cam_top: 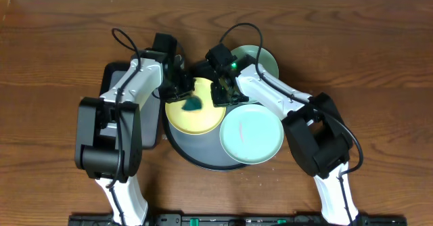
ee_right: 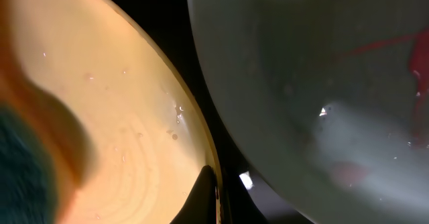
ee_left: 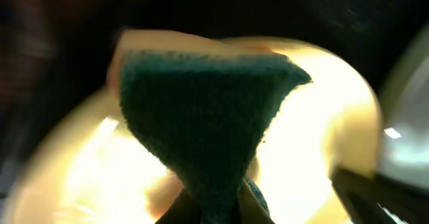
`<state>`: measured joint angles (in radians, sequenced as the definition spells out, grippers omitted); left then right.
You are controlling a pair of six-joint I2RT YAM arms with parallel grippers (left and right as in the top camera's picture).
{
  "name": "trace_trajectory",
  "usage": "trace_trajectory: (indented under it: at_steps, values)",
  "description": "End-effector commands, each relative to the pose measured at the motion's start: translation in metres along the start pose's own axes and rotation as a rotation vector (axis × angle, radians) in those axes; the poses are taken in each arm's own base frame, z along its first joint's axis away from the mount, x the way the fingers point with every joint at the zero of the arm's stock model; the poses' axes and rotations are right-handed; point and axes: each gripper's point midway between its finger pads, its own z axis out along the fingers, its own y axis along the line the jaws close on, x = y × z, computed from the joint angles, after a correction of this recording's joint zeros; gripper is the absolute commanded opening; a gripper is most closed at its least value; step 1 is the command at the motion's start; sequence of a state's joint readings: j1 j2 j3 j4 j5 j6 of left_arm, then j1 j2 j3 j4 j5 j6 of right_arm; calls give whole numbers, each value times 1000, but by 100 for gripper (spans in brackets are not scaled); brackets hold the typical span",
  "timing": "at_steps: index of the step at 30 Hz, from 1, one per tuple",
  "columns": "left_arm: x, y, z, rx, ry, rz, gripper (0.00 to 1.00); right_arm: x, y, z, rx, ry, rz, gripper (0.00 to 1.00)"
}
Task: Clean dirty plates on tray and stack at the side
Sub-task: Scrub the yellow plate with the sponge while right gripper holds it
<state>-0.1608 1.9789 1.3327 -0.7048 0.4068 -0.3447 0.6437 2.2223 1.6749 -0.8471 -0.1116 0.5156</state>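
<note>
The pale yellow plate [cam_top: 203, 116] lies on the left of the round black tray [cam_top: 203, 157]. My left gripper [cam_top: 184, 91] is shut on a teal sponge [cam_top: 193, 104] and presses it on that plate. In the left wrist view the sponge [ee_left: 208, 117] hangs from the jaws [ee_left: 214, 210] over the yellow plate [ee_left: 315, 130]. My right gripper [cam_top: 222, 94] is shut on the yellow plate's right rim [ee_right: 120, 117], one finger [ee_right: 213, 197] on its edge. A turquoise plate [cam_top: 252, 132] lies on the tray's front right; it shows red smears [ee_right: 301, 83]. Another mint plate [cam_top: 260, 58] lies off the tray, back right.
A smaller black rectangular tray [cam_top: 114, 77] lies at the left under my left arm. The wooden table [cam_top: 54, 84] runs out on both sides. The two arms meet close together over the back of the round tray.
</note>
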Motion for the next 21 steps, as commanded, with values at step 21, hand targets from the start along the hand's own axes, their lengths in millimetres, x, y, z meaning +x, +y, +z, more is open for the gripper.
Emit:
trace_trajectory:
  at_steps: [21]
  values:
    - [3, 55, 2, -323, -25, -19, 7, 6, -2, 20, 23, 33, -12, 1]
